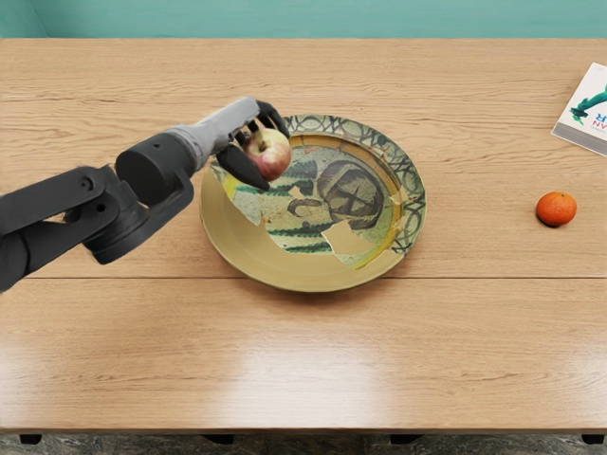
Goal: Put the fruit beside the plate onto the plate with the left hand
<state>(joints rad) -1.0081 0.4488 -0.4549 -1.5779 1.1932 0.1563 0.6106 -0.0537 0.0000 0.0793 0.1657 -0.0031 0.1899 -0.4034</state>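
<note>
A red and yellow apple (271, 154) is held in my left hand (254, 144), whose dark fingers curl around it. The arm reaches in from the left edge. Hand and apple hover over the upper left part of the patterned yellow and green plate (379, 256) in the middle of the wooden table. Whether the apple touches the plate cannot be told. My right arm is out of view.
A small orange (556, 209) lies on the table to the right of the plate. A book (588, 110) lies at the far right edge. The table's front edge runs along the bottom of the view.
</note>
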